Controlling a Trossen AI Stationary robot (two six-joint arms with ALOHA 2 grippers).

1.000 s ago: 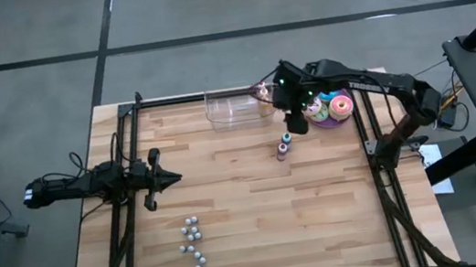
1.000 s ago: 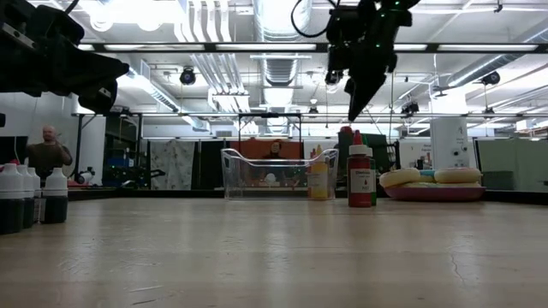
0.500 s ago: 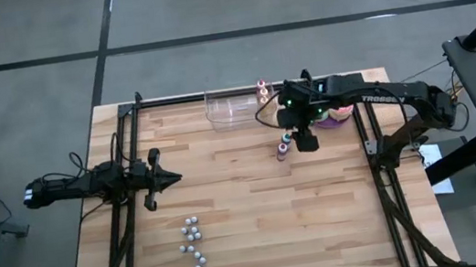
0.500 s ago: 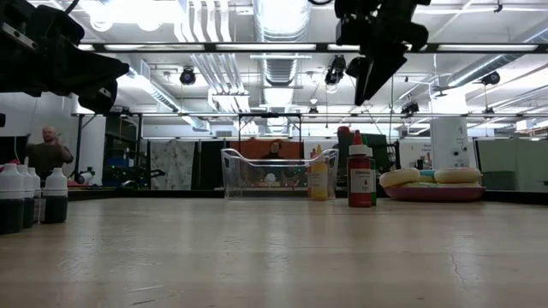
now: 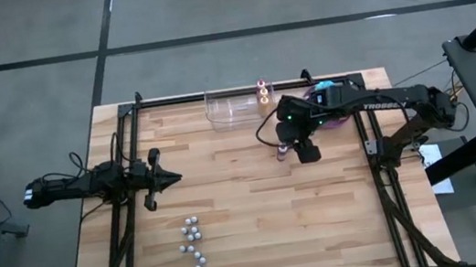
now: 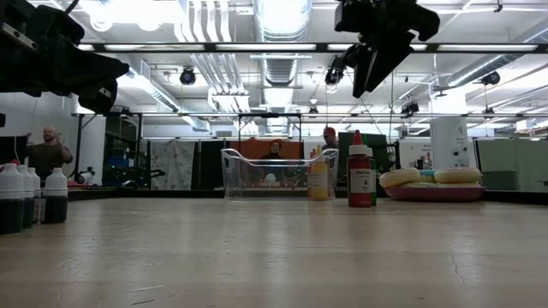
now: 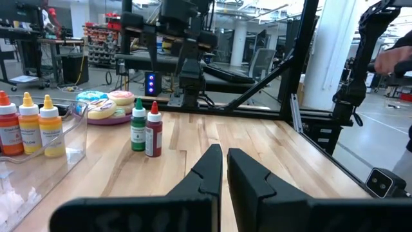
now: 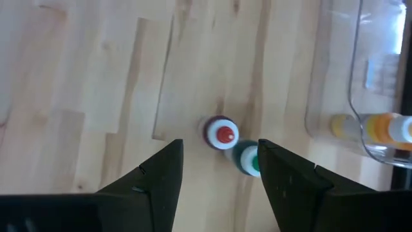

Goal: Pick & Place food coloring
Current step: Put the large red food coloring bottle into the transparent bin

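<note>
Two food coloring bottles, a red one [image 7: 153,131] and a green one [image 7: 137,126], stand upright side by side on the wooden table [image 5: 246,197]. In the right wrist view I see the red cap [image 8: 222,134] and the green cap [image 8: 247,158] from above. My right gripper [image 8: 220,147] hangs open well above them [image 6: 368,73], fingers slanting down, touching nothing. More food coloring bottles, orange and yellow [image 7: 26,125], stand at the right end of a clear container [image 5: 236,108]. My left gripper [image 7: 224,154] waits shut and level at the table's left [image 5: 168,178].
A purple plate of frosted doughnuts [image 6: 432,178] sits at the far right, partly under my right arm [image 5: 372,102]. Several small bottles stand near the front edge. These dark bottles with white caps [image 6: 26,197] stand at the low view's left. People show in the room behind.
My right gripper has swung from beside the clear container and the doughnut plate toward the table's near edge, and has come over the red and green bottles, staying high. Its wrist has rolled somewhat. The bottles have not moved.
</note>
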